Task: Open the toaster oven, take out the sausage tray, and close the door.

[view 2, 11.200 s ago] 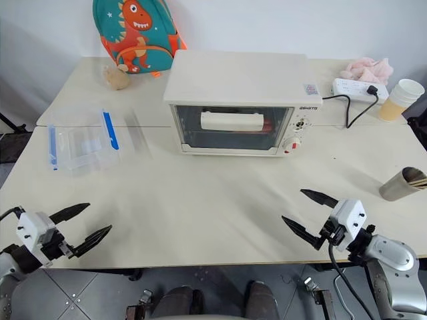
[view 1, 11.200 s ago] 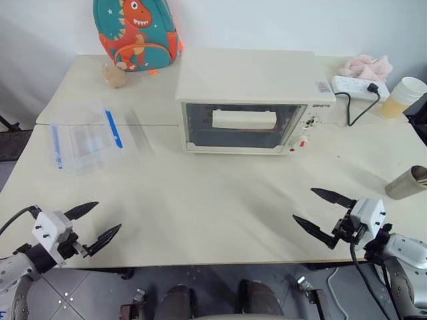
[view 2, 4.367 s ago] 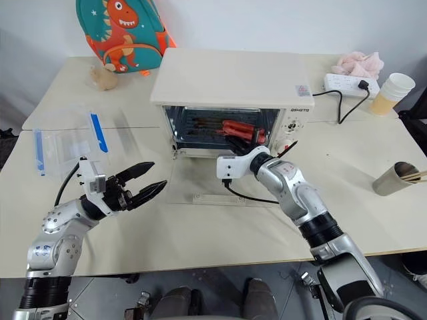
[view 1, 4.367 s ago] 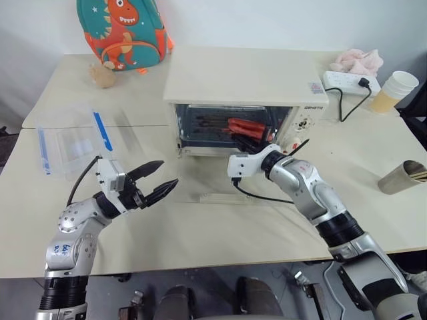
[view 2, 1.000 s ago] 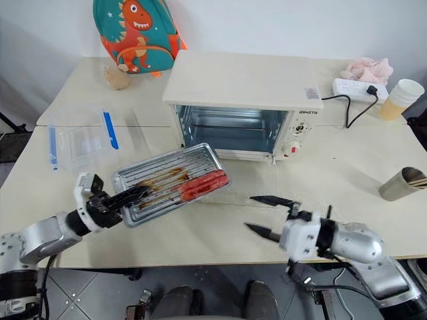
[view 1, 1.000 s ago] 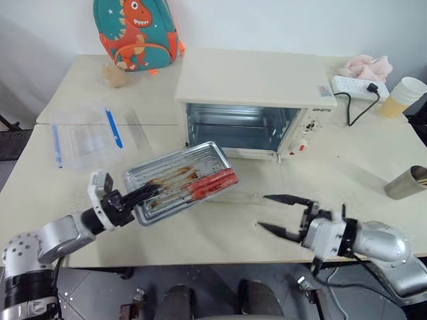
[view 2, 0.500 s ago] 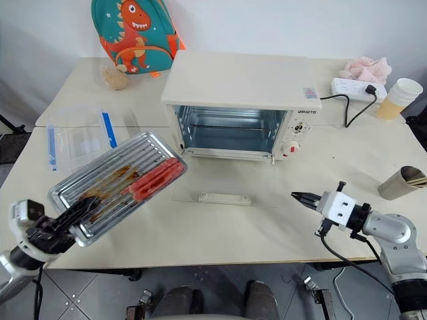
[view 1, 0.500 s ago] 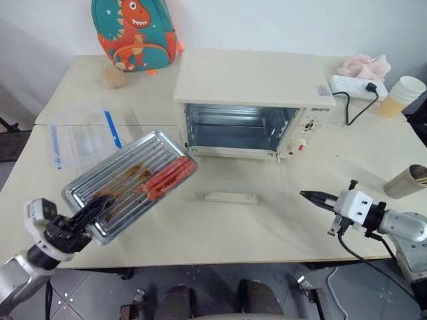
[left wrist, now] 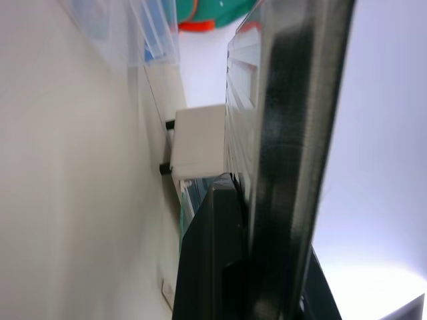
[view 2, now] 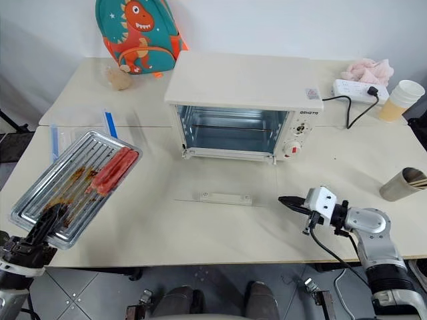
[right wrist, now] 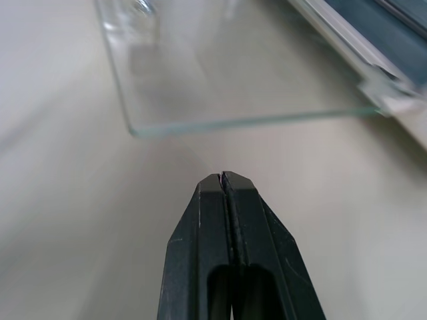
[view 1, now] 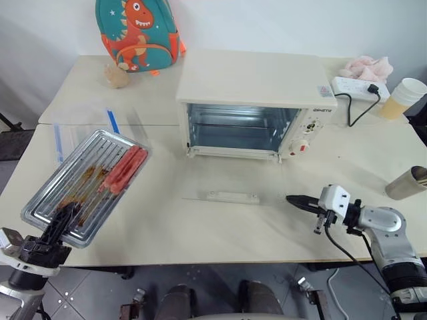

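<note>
Sausage tray (view 1: 83, 183) in left claw (view 1: 59, 223), door (view 2: 227, 181) apparently flat-open.

Toaster oven (view 1: 257, 100): cream-white box, sits toward the table's back edge, right of centre. Cavity is open and empty, wire rack lines visible inside. Knobs on the right front panel, black cord running off its right side.

Door (view 1: 230, 180): folded fully down, lying flat on the table in front of the oven, hinged at the oven's bottom front edge. Clear glass pane; cream bar handle at its outer edge, toward the table's front edge.

Sausage tray (view 1: 85, 183): ribbed silver metal, rectangular, brown grease stains, red sausages bunched toward its far end. It's tilted, over the table's front-left corner, well apart from the oven.
</note>
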`<action>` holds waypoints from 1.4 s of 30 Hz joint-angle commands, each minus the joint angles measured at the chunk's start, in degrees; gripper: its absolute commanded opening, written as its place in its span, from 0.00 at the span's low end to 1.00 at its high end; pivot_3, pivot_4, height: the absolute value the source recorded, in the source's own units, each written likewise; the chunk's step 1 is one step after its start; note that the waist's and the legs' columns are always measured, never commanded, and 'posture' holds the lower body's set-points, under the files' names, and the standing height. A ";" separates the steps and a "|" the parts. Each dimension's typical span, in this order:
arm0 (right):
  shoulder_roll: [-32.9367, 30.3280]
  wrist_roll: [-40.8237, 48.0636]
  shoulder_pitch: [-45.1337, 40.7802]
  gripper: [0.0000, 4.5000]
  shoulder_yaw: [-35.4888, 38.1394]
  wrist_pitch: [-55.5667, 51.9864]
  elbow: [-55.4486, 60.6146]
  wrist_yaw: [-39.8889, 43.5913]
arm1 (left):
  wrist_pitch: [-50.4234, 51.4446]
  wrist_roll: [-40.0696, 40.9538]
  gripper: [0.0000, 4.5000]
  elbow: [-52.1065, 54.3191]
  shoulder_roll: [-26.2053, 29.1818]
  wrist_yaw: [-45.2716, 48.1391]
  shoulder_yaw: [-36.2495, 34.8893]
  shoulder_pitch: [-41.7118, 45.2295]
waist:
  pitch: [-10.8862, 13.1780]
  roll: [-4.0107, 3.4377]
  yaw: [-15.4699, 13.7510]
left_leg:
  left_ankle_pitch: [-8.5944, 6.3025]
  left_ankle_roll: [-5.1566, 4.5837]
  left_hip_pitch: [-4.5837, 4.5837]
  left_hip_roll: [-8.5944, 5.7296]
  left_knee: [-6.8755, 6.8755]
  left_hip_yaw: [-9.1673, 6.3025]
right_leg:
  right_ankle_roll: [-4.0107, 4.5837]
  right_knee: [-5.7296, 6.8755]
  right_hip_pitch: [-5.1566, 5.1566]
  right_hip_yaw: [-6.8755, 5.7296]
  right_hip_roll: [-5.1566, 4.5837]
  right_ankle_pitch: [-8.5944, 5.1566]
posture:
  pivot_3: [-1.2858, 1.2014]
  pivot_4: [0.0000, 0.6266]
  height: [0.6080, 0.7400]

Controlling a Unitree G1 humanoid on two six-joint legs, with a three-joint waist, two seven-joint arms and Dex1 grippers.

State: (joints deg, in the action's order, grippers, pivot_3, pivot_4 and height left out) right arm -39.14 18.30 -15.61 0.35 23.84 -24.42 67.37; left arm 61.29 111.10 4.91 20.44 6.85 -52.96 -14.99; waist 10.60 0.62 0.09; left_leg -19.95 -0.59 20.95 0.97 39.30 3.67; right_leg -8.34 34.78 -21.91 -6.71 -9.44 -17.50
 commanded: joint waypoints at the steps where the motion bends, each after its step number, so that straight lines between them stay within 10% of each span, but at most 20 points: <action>1: 0.89 4.33 -1.43 0.01 2.44 -2.03 3.77 1.23 | -0.30 1.90 0.00 3.12 -1.28 -0.52 0.08 0.12 | 0.00 0.00 0.05 | 0.00 0.00 0.00 0.00 0.00 0.00 | 0.00 -0.01 0.01 0.00 0.00 0.00 | 0.52 0.24 1.00; 24: -0.13 9.49 -8.88 0.01 12.35 -16.18 18.10 -9.00 | 7.81 1.90 0.00 -5.53 8.45 1.10 4.30 3.19 | 0.01 -0.01 0.09 | -0.03 -0.01 0.03 -0.05 -0.02 0.01 | 0.00 -0.01 -0.06 0.00 0.02 0.00 | 0.52 0.24 1.00; 34: -3.13 14.00 9.19 0.01 16.86 -23.43 27.84 -3.58 | 8.61 1.90 0.00 -0.28 17.82 -1.01 26.22 12.86 | 0.05 -0.10 -1.44 | -0.05 -0.04 0.16 -0.16 -0.12 -0.29 | -0.02 -0.06 -0.05 0.22 0.01 0.01 | 0.52 0.24 1.00; 42: -7.84 20.10 26.38 0.09 26.93 -30.26 34.52 2.35 | 10.66 -9.99 0.00 -10.35 14.05 -1.55 45.68 36.04 | 0.06 -0.21 -1.62 | -0.01 -0.09 0.01 -0.32 -0.11 -0.04 | -0.05 -0.28 0.19 0.18 0.14 0.02 | 0.52 0.24 1.00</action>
State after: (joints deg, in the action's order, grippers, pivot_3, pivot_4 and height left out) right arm -46.21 36.87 10.39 24.51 -6.30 7.43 69.10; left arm 70.83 103.71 -4.51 34.79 3.28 -9.38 19.35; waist 10.67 0.41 -1.53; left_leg -19.96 -0.67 20.95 0.67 39.19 3.73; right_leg -8.39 34.50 -21.70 -6.53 -9.25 -17.47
